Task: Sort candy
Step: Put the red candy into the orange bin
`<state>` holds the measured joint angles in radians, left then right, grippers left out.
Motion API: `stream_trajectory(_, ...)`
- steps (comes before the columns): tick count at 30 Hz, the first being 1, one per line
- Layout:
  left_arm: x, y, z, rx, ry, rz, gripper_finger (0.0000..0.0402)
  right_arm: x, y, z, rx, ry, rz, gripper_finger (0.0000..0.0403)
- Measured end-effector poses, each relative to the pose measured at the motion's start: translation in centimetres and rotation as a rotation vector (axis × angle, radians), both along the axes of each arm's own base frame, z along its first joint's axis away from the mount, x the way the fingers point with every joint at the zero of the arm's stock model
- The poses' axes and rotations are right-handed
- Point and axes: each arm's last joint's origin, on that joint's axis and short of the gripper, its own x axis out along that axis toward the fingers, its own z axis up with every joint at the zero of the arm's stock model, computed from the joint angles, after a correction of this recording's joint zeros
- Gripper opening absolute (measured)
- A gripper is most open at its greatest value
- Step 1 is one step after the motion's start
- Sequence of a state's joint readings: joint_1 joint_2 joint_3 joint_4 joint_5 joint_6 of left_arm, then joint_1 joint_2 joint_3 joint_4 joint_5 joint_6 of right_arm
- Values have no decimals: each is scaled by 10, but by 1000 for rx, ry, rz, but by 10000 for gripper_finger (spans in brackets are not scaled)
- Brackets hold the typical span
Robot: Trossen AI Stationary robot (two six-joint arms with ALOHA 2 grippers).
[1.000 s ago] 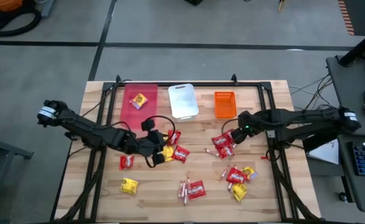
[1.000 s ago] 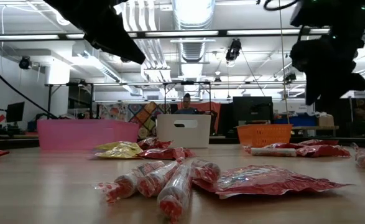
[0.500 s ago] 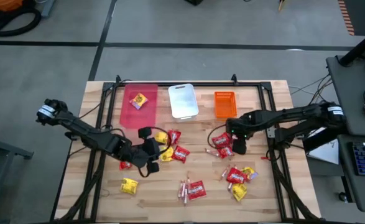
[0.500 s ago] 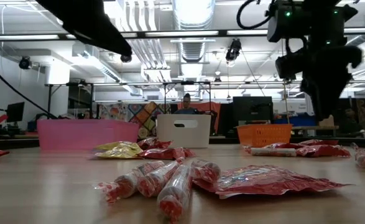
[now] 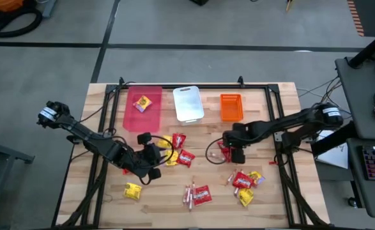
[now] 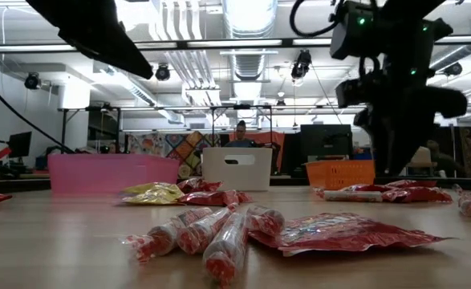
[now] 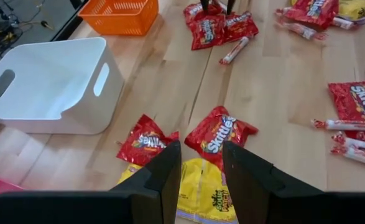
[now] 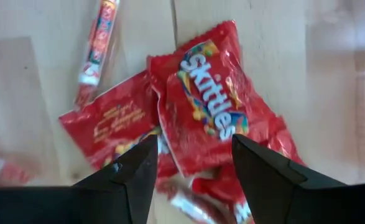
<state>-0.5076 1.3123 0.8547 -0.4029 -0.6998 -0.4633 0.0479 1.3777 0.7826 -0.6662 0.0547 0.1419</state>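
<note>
Because the red packets (image 8: 201,130) under the right gripper (image 8: 191,163) lie overlapped in a small heap, with a thin stick (image 8: 95,43) just beside them, the likeliest trouble is that the open fingers, poised directly above the pile, close on two wrappers at once or on a loose corner only, so that a second packet is dragged along or the slick foil slips free on the lift. In the high view this heap sits right of the table's centre, on the near side of the orange bin (image 5: 231,107), so a dropped packet could land among the sweets waiting nearby. The left gripper (image 7: 199,163) is also open, fingers parted over a yellow packet (image 7: 201,193) that lies partly under two red ones (image 7: 216,134) near the middle of the table, near the white bin (image 7: 45,87); closing there could pinch a red wrapper together with the yellow and send the wrong colour to a bin. The rest of the candy is scattered across the near half of the wooden table (image 5: 98,198), one yellow packet already lying in the pink bin (image 5: 128,118). With both arms reaching toward the centre, their neighbouring piles stand fairly near each other, and a wide swing could brush loose sweets aside.
</note>
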Motion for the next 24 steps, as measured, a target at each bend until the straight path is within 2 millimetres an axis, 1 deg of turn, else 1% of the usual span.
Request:
stream_trajectory(9, 0, 0, 0, -15, -6, 16, 103, 11, -1, -22, -37, 47, -5, 198)
stream_trajectory(13, 0, 1, 0, -6, -19, 39, 103, 15, 0, -27, -38, 45, -4, 181)
stream_trajectory(16, 0, 1, 0, -6, -20, 39, 103, 15, 0, -30, -35, 52, -11, 148)
stream_trajectory(23, 0, 1, 1, -2, -24, 44, 103, 15, -1, -30, -38, 53, -22, 26)
stream_trajectory(24, 0, 1, 1, -3, -25, 45, 103, 14, -1, -30, -33, 52, -16, 19)
